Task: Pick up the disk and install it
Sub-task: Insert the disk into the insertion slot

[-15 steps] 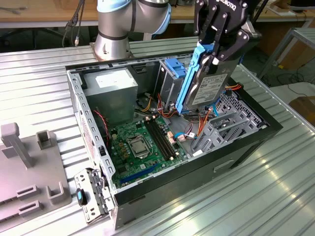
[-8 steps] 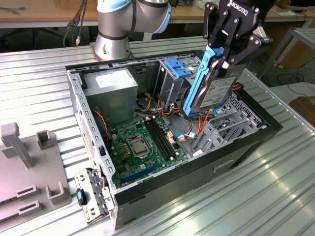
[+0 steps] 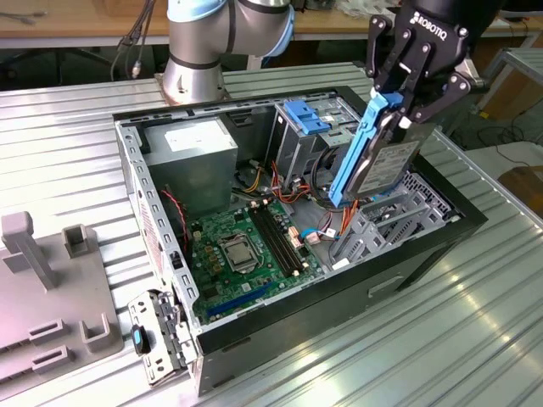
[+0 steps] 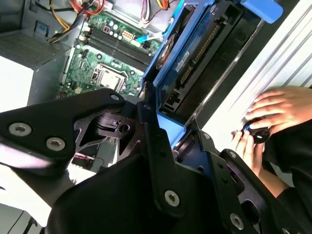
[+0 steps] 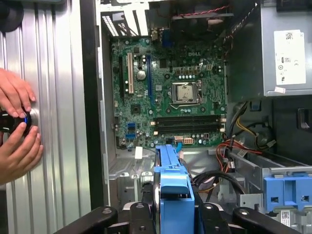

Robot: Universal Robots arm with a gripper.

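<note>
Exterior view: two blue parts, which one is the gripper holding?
The disk, clamped tilted in the gripper over the case; the blue bracket sits inside it.

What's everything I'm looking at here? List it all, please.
table: one, ribbed silver, under everything.
case: one, black, open, on the table.
motherboard: one, green, case floor.
power supply: one, silver, case corner.
drive cage: one, blue-tabbed, inside the case.
disk: one, grey in blue frame, tilted above the case.
blocks: several, grey, exterior view's left of the case.
device: one, small, black, between the hands.
hands: two, a person's, beside the case.
arm: one, silver and light blue, behind the case.
gripper: one, black, shut on the disk.
</note>
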